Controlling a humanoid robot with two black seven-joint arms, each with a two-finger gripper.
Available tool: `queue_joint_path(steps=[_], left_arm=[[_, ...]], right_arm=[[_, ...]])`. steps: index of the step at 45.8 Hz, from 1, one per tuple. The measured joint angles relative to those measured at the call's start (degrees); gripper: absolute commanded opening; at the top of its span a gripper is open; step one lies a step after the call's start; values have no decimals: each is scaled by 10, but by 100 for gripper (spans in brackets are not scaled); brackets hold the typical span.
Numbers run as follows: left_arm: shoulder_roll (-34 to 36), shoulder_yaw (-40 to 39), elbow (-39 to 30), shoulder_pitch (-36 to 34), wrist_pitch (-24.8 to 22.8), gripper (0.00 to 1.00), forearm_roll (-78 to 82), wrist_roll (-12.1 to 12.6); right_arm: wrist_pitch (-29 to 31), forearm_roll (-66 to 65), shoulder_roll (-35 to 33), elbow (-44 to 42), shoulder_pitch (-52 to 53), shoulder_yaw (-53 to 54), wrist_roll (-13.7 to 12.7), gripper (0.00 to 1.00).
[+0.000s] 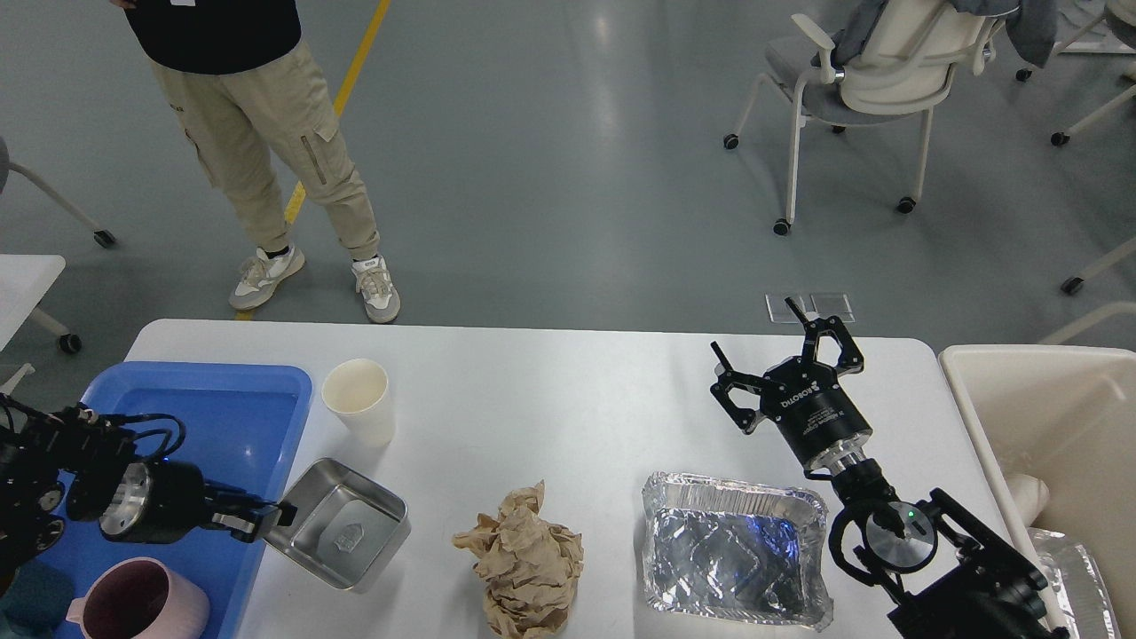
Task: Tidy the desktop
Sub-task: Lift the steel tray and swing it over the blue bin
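The white desktop (550, 390) fills the lower half of the head view. My left gripper (266, 519) is shut on the left rim of a square steel tin (342, 525) and holds it tilted at the right edge of the blue tray (213, 399). My right gripper (781, 351) is open and empty above the far right of the desktop. A crumpled brown paper ball (524, 559) lies at the front centre. A foil container (737, 550) sits to its right, just in front of my right arm. A white paper cup (358, 399) stands beside the tray.
A pink mug (138, 608) stands in the tray's near corner. A cream bin (1047, 426) stands off the desktop's right end. A person (257, 133) stands beyond the far left edge. A wheeled chair (879, 80) stands far back on the right.
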Motion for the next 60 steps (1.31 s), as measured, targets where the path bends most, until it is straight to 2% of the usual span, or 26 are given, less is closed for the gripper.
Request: queue_joint_path(steps=[16,31,43,49,60], left_arm=[[173,-79,-135,4,-3,3,-88,-6],[233,-122,-143,6,13,3,-184,-11],[251,-111,-99,11,36,3,-181,18],[251,-97,-47,19,57,4,-179,20],[221,-27,37,36,128,4,-178,19]], right_arm=[[-1,0,-1,-1,1,1,0,100],[-1,0,-1,-1,1,1,0,100],[0,0,-1,0,4,1,0,100],[0,0,0,1,5,1,0,100],[0,0,0,2,7,-1,0,100]])
